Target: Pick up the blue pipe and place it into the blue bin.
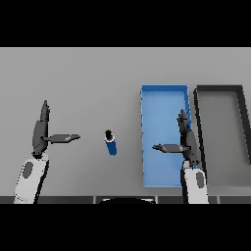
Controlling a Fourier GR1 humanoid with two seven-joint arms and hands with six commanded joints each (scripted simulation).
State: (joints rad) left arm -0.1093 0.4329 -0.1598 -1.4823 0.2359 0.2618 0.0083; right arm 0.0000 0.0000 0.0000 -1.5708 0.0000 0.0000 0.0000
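The blue pipe (111, 143), short with a dark end cap, lies on the grey table between my two hands. The blue bin (163, 100) stands to its right, long and rectangular. My right hand (188, 142) hovers over the bin's right side with fingers straight and thumb out toward the pipe, holding nothing. My left hand (40, 133) shows at the left, fingers straight up, thumb pointing right at the pipe, well apart from it.
A dark grey bin (243, 122) stands right beside the blue bin, at the table's right edge. The grey table (88, 83) stretches behind and left of the pipe.
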